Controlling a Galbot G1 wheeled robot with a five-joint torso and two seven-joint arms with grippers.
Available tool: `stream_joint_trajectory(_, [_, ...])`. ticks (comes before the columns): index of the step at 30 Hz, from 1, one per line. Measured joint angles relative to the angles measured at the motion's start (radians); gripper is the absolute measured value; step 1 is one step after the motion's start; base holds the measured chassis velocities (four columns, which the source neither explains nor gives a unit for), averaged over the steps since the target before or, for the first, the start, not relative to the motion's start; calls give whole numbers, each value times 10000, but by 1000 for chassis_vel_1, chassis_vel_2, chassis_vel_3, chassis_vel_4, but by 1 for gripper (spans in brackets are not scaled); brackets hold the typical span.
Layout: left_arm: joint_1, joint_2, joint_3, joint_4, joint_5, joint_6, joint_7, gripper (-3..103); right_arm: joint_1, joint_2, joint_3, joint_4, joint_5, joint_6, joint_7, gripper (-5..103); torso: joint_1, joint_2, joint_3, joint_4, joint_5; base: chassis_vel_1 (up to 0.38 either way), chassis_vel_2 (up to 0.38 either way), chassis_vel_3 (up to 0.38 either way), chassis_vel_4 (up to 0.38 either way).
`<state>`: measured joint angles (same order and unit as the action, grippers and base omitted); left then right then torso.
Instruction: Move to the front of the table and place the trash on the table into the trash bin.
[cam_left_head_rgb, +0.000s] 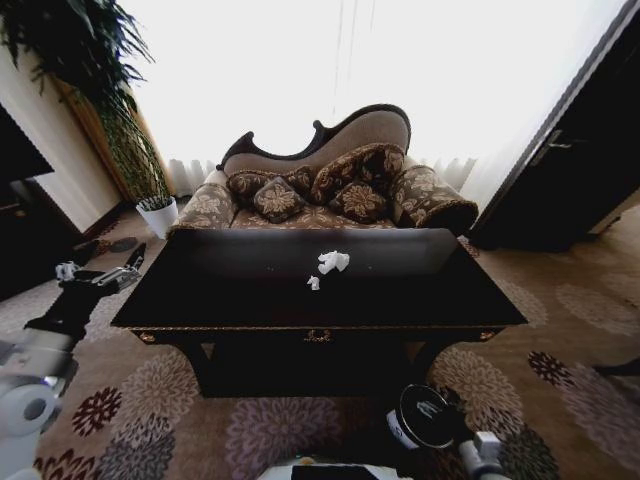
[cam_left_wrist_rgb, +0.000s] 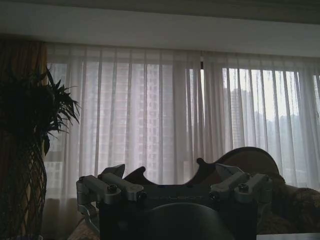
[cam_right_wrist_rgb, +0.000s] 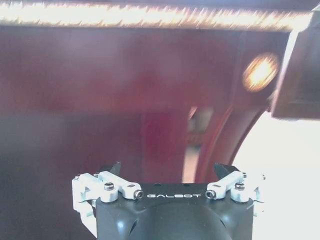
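Observation:
The glossy black table (cam_left_head_rgb: 250, 300) with gold trim stands straight ahead of me. A crumpled white paper wad (cam_left_head_rgb: 333, 262) lies near its middle, and a tiny white bit (cam_left_head_rgb: 314, 283) lies just in front of that. The round black trash bin (cam_left_head_rgb: 425, 415) with a white label sits on the carpet below the table's front right. My left gripper (cam_left_head_rgb: 125, 268) hovers off the table's left end; in the left wrist view this gripper (cam_left_wrist_rgb: 174, 172) is open and holds nothing. My right gripper (cam_right_wrist_rgb: 169, 169) is open and empty, low down and facing the table's dark front under the gold trim (cam_right_wrist_rgb: 150, 15).
A patterned sofa (cam_left_head_rgb: 330, 190) with cushions stands right behind the table. A white plant pot (cam_left_head_rgb: 158, 215) and a tall plant are at the back left. A dark cabinet (cam_left_head_rgb: 580, 160) is at the right. Patterned carpet (cam_left_head_rgb: 180, 420) lies in front of the table.

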<state>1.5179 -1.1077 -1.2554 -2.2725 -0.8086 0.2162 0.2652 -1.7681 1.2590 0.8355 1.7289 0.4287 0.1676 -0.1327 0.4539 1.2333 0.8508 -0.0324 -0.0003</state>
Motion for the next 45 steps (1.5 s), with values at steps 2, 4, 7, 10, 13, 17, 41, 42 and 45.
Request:
stream_joint_trajectory(2, [-36,3,41,47,4,8,-3,100,-99,-71,403,415,453,20,214,100,0,0,0,-1,0,0,0,0,0])
stream_joint_trajectory(4, [-81,-3,137,82,42,13,-7,100,-168,-215,712,712,691,25,289,100,-1,0,0,-1,1,0,0,0,0])
stream_joint_trajectory(7, [-127,-18,239,111,86,19,-22,100,-241,-391,996,1047,924,25,390,100,0,0,0,-1,0,0,0,0,0])
stream_joint_trajectory(10, [-164,-27,308,128,116,23,-36,100,-273,-553,1200,1426,1197,-46,564,100,0,0,1,-2,3,0,0,0,0])
stream_joint_trajectory(13, [-183,-18,339,145,122,27,-48,100,-167,-1047,1642,1987,1594,-298,767,100,0,0,1,0,2,0,0,0,0])
stream_joint_trajectory(17, [-156,21,303,151,119,27,-51,100,-54,-1665,2185,2475,1958,-596,827,100,0,0,1,0,2,0,0,0,0])
stream_joint_trajectory(41, [99,132,-43,37,54,29,-67,100,1642,-4822,1083,3991,4357,-1612,372,100,1,-1,2,0,1,0,0,0,0])
stream_joint_trajectory(42, [129,144,-116,27,36,29,-67,100,1967,-5267,632,4002,4354,-1757,393,100,1,-1,1,-1,1,0,0,0,0])
stream_joint_trajectory(45, [146,150,-164,9,23,29,-67,100,2494,-5887,-44,3891,4188,-1938,455,100,0,-1,1,0,-1,0,0,0,0])
